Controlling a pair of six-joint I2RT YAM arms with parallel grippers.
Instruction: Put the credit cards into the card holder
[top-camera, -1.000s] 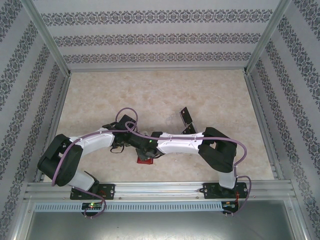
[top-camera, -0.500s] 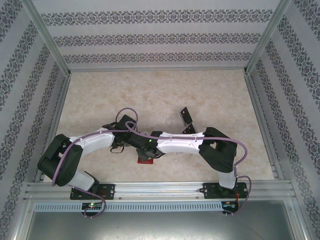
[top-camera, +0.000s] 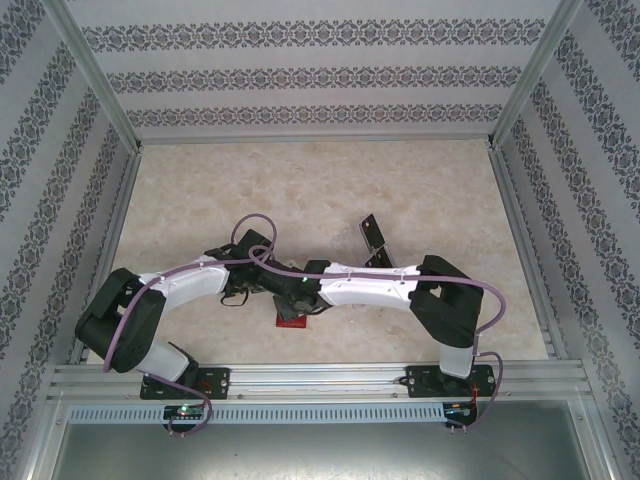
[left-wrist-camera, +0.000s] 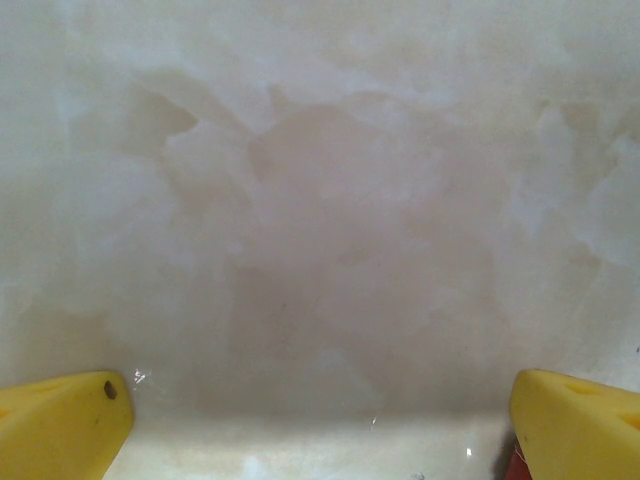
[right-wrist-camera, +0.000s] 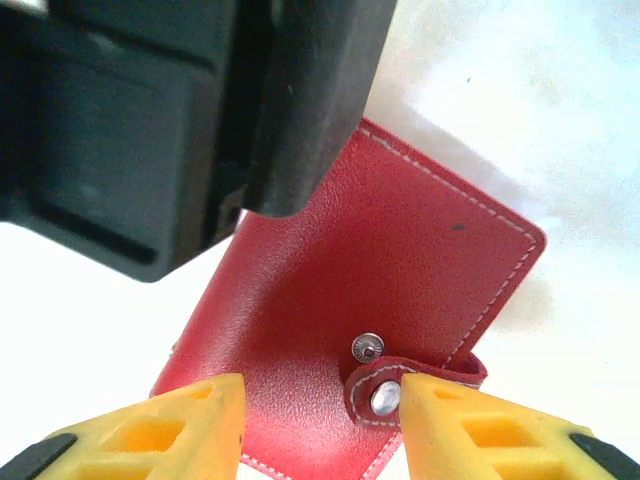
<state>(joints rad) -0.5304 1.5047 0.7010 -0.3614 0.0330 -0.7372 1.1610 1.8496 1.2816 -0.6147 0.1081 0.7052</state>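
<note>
The card holder (right-wrist-camera: 400, 260) lies folded shut on the pale marbled bench (top-camera: 300, 190), red outer face up, so what its pockets hold cannot be told. It is grained red leather-like material with pale stitching along the edges. Its little snap tab (right-wrist-camera: 400, 385) curls over from the edge and sits just beside the metal stud (right-wrist-camera: 367, 347), not pressed onto it.

From above, the holder shows as a red patch near the front middle of the bench, under the crossed wrists. The dark credit cards (top-camera: 372, 232) lie farther back, apart from it.

The right claw (right-wrist-camera: 322, 425) hangs over the holder with its yellow fingers (right-wrist-camera: 150, 430) parted, the tab at the right one. The left claw (left-wrist-camera: 320, 425) is spread wide over bare bench, holding nothing.
</note>
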